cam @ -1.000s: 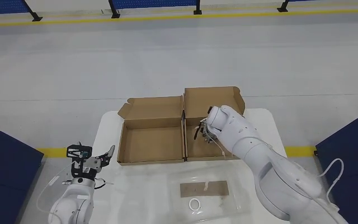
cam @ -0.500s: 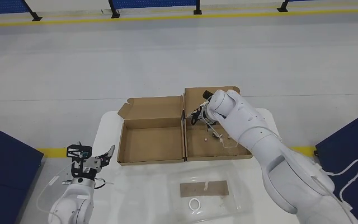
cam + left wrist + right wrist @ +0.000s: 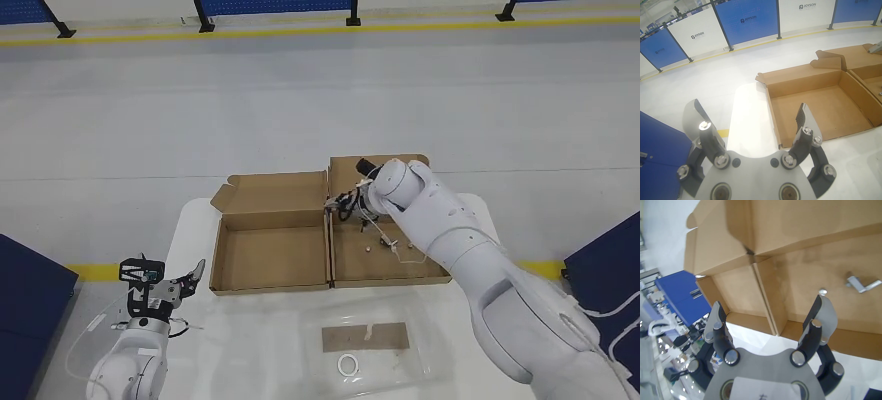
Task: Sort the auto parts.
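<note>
**White desk, two open cartons: right hand hangs empty over the sorted metal**

Your right hand [image 3: 768, 303] hangs with its fingers spread wide and nothing between them. It is above the far corner of the right carton [image 3: 358, 268], close to the wall that carton shares with the left carton [image 3: 270, 255]. On the cardboard floor just off its fingertips lie a bent metal bracket [image 3: 862, 285] and a small bolt [image 3: 823, 291], apart from each other and untouched by the hand.

Your left hand [image 3: 750, 106] is just as wide and just as empty. It sits at the near left corner of the desk [image 3: 250, 340], facing the left carton.

Farther out, toward the desk's near edge, a clear plastic sheet [image 3: 425, 360] carries a white ring [image 3: 348, 364]. A brown strip [image 3: 365, 337] lies just beyond the ring, its long axis running side to side across the desk.

These two look like what is left to sort. From the right hand the ring lies almost straight back toward the robot, past the right carton's near wall. From the left hand it lies well off to the side. That makes the right arm the likelier one for the next pick.

The move will probably mean lifting clear of the carton wall before coming down on the sheet. The ring looks thin and flat, and the plastic under it may let it slide as the fingers close.
</note>
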Controlling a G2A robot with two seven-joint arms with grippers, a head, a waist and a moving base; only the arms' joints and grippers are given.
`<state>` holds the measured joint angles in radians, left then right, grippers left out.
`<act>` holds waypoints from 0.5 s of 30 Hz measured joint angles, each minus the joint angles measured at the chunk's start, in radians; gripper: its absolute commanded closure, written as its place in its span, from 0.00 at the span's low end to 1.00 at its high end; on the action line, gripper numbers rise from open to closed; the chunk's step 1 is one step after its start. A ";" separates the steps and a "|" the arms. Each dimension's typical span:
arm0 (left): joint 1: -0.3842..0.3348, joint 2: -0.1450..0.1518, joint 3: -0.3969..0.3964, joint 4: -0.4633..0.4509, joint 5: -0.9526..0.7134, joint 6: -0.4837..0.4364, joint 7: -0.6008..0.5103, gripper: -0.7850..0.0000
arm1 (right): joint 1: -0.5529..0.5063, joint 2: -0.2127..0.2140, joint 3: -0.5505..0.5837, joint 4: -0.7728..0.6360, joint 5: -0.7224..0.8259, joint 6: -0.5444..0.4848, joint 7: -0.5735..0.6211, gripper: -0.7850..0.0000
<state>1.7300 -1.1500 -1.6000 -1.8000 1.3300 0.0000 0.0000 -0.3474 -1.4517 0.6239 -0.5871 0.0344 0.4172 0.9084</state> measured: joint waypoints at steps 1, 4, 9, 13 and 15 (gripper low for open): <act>0.000 0.000 0.000 0.000 0.000 0.000 0.000 0.00 | -0.005 0.008 0.014 -0.015 0.011 -0.030 0.016 0.00; 0.000 0.000 0.000 0.000 0.000 0.000 0.000 0.00 | -0.029 0.039 0.065 -0.082 0.038 -0.128 0.088 0.00; 0.000 0.000 0.000 0.000 0.000 0.000 0.000 0.00 | -0.125 0.118 0.201 -0.269 0.084 -0.231 0.199 0.00; 0.000 0.000 0.000 0.000 0.000 0.000 0.000 0.00 | -0.256 0.187 0.341 -0.484 0.096 -0.226 0.270 0.00; 0.000 0.000 0.000 0.000 0.000 0.000 0.000 0.00 | -0.345 0.222 0.421 -0.614 0.099 -0.206 0.305 0.00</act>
<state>1.7300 -1.1500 -1.6000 -1.8000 1.3300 0.0000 0.0000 -0.6922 -1.2299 1.0450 -1.2007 0.1332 0.2114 1.2132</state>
